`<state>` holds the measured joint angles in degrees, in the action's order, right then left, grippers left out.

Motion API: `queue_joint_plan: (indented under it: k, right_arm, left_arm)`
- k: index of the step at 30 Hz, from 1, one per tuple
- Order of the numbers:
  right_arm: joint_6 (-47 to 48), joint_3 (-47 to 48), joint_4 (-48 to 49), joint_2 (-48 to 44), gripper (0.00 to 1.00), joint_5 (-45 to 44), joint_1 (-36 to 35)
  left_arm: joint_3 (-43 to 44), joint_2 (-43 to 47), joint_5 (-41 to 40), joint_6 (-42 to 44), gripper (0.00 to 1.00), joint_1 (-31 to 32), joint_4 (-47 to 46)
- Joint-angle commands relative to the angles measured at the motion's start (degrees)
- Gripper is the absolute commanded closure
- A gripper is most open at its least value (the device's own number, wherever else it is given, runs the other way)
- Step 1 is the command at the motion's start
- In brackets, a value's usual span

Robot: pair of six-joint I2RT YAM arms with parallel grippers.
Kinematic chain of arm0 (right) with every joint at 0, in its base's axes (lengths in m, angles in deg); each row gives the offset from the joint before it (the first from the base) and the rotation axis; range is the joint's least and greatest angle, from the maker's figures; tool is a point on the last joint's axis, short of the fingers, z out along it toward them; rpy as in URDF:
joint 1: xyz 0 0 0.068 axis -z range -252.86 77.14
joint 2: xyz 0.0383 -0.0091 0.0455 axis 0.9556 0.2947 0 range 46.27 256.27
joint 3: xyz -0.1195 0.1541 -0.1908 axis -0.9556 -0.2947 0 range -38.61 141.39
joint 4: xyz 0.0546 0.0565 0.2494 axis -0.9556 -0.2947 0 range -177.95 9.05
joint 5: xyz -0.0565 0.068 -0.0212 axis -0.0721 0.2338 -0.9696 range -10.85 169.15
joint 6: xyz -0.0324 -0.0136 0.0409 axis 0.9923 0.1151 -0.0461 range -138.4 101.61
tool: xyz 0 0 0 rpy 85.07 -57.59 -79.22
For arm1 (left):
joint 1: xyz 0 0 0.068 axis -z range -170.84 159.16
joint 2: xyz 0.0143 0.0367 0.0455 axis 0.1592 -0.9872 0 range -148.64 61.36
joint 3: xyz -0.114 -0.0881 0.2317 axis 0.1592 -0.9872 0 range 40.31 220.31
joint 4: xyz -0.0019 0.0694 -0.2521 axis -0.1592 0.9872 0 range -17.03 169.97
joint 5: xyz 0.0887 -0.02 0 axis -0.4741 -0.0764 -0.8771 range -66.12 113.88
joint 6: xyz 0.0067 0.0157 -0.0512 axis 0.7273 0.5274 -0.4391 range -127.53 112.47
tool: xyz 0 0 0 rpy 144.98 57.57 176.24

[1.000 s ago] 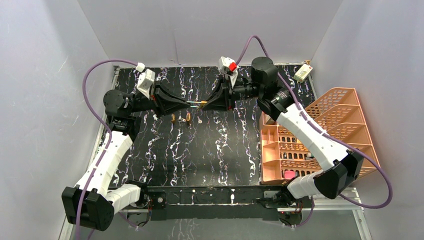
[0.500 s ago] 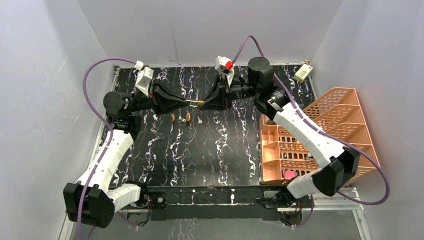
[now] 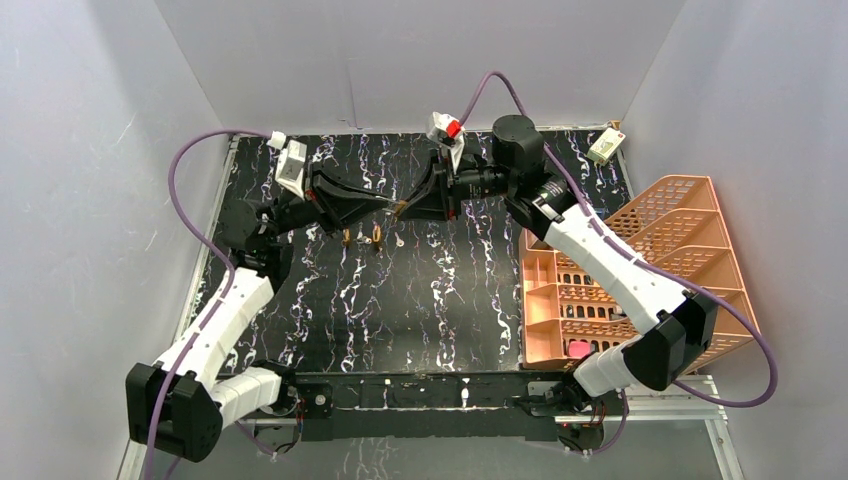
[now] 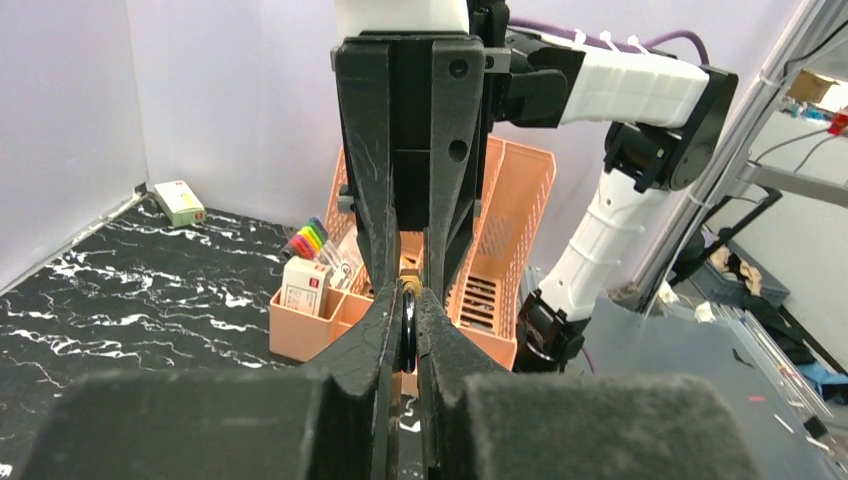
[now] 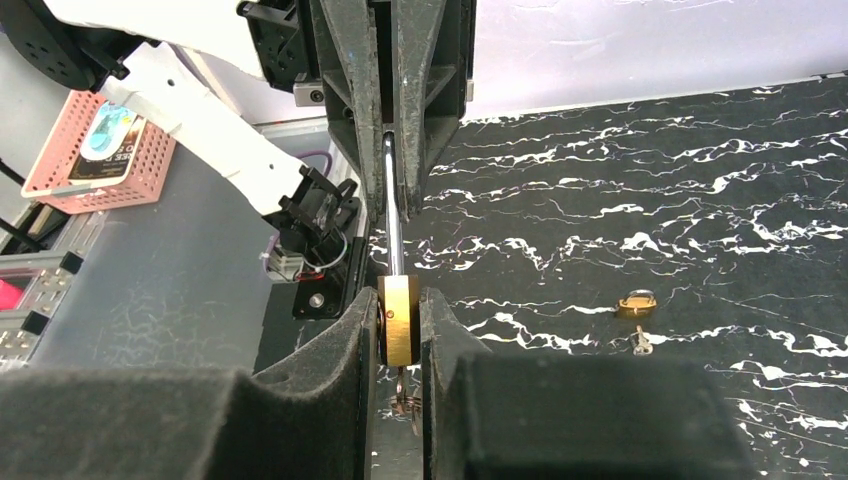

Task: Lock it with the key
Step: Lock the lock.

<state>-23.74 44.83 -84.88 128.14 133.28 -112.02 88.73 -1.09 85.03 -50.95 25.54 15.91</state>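
A brass padlock [image 3: 401, 208] is held in the air over the far middle of the table, between both grippers. My right gripper [image 5: 400, 325] is shut on the brass body [image 5: 399, 320], and a key on a ring [image 5: 404, 400] hangs from its underside. My left gripper [image 4: 405, 325] faces it and is shut on the steel shackle [image 4: 408, 330]. In the right wrist view the shackle [image 5: 392, 210] runs up into the left gripper's fingers [image 5: 365, 130]. In the top view the two grippers meet tip to tip, the left [image 3: 385, 206] and the right [image 3: 408, 208].
Two small brass padlocks [image 3: 346, 237] [image 3: 377, 236] and a loose key [image 3: 399, 240] lie on the black marbled table [image 3: 420, 300] just below the grippers. An orange organiser basket [image 3: 640, 260] stands at the right edge. A small white box [image 3: 606, 147] lies at the far right corner.
The right gripper has shifted slightly left with the padlock. The left arm's wrist has swung inward and its gripper stays on the shackle. Both grips are unchanged.
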Motion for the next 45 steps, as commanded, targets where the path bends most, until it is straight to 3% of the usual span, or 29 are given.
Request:
queue_joint_plan:
  k: [1, 9, 14, 24, 34, 36, 38, 45]
  right_arm:
    - [-1.2, 2.5, 15.0, 0.9, 1.00, -9.9, -3.2]
    - [-3.1, 3.7, 18.1, 1.1, 1.00, -12.8, -3.2]
    - [-3.1, 5.4, 17.6, 1.0, 1.00, -12.8, -3.2]
    - [-5.4, 7.2, 20.0, 0.5, 1.00, -9.3, -3.3]
    - [-3.4, 5.4, 16.9, -2.4, 1.00, -9.0, -3.3]
    - [-2.6, 4.4, 15.8, -3.6, 1.00, -9.2, -3.3]
    - [-1.7, 3.4, 14.5, -5.2, 1.00, -10.0, -3.3]
    - [0.2, 0.2, 11.7, -9.5, 1.00, -13.3, -3.2]
  left_arm:
    - [-4.6, 0.7, 6.2, -0.6, 1.00, 8.1, 1.4]
    - [-13.4, 4.2, 4.2, 0.0, 1.00, 9.1, 2.6]
    - [-16.1, 6.6, 2.2, 5.4, 1.00, 9.1, 10.3]
    - [-21.9, 5.4, -5.2, 7.3, 1.00, 12.7, 10.7]
    - [-15.2, 8.0, -5.0, 11.5, 1.00, 12.7, 17.0]
    - [-12.6, 8.9, -4.7, 14.2, 0.85, 12.7, 21.2]
    - [-10.2, 10.6, -5.3, 17.7, 0.79, 12.7, 25.8]
    - [-4.7, 14.4, -7.0, 26.3, 0.79, 12.7, 37.4]
